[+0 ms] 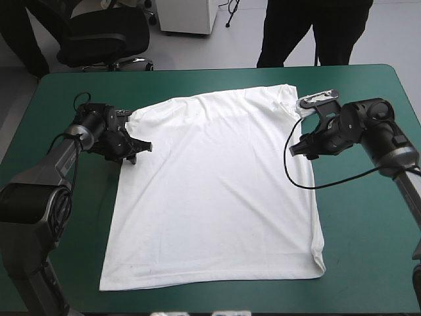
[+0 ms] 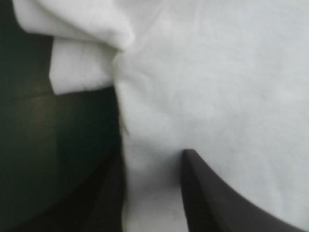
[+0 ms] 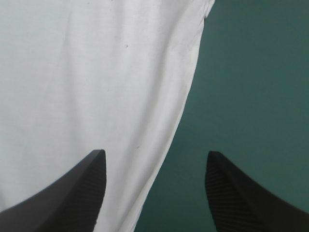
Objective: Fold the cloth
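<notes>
The white T-shirt (image 1: 217,191) lies spread flat on the teal-green cover (image 1: 368,230), collar end toward the far edge and hem toward the near edge. My left gripper (image 1: 140,153) is low at the shirt's left side, just below the folded-over left sleeve (image 1: 141,118). In the left wrist view its fingers (image 2: 152,159) stand apart, with the shirt's side edge (image 2: 145,183) running between them and the sleeve (image 2: 79,72) ahead. My right gripper (image 1: 302,153) is open at the shirt's right edge below the right sleeve. It (image 3: 155,154) straddles that edge (image 3: 178,111), one finger over cloth and one over bare cover.
Bare teal-green cover (image 3: 251,87) runs along both sides of the shirt. The hem (image 1: 210,280) lies close to the table's near edge.
</notes>
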Controlling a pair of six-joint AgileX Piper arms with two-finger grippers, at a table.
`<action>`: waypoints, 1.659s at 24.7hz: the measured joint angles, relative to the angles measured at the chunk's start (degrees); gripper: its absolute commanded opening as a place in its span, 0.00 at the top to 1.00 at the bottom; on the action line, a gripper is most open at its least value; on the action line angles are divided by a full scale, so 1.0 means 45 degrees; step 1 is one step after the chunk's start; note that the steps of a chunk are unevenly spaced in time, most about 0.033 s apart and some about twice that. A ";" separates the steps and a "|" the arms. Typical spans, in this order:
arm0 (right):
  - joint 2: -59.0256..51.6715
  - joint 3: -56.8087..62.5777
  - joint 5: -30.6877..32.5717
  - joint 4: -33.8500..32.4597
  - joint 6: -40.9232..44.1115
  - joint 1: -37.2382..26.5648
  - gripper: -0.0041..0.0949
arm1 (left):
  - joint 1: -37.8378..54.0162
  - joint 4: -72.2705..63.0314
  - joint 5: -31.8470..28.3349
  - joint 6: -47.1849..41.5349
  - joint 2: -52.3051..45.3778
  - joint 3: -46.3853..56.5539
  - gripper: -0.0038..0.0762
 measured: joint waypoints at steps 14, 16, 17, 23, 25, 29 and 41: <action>0.4646 -0.4225 0.0020 -0.1279 0.0339 0.0004 0.39 | 0.0000 -0.0281 -0.0037 0.0000 0.0014 -0.0008 0.97; 0.5249 -0.4326 0.0020 -0.1216 0.0404 0.0004 0.39 | 0.0000 -0.0281 -0.0037 0.0000 0.0014 -0.0008 0.97; 0.5462 -0.4341 0.0008 -0.1104 0.0437 -0.0010 0.39 | 0.0000 -0.0286 -0.0037 0.0000 0.0014 -0.0008 0.97; 0.6691 -0.4351 -0.0189 -0.0326 0.0486 -0.0493 0.39 | 0.0000 -0.0297 -0.0037 0.0087 0.0014 -0.0021 0.97; 0.6971 -0.4365 -0.0259 -0.0177 0.0486 -0.0583 0.39 | 0.0000 -0.0297 -0.0037 0.0103 0.0014 -0.0021 0.97; 0.7474 -0.4465 -0.0216 0.0671 -0.0034 -0.0610 0.52 | 0.0000 -0.0297 -0.0043 0.0167 0.0019 -0.0021 0.97; 0.7660 -0.4659 0.0056 0.0976 -0.0092 -0.0703 0.98 | 0.0000 -0.0261 -0.0067 0.0254 0.0034 -0.0036 0.97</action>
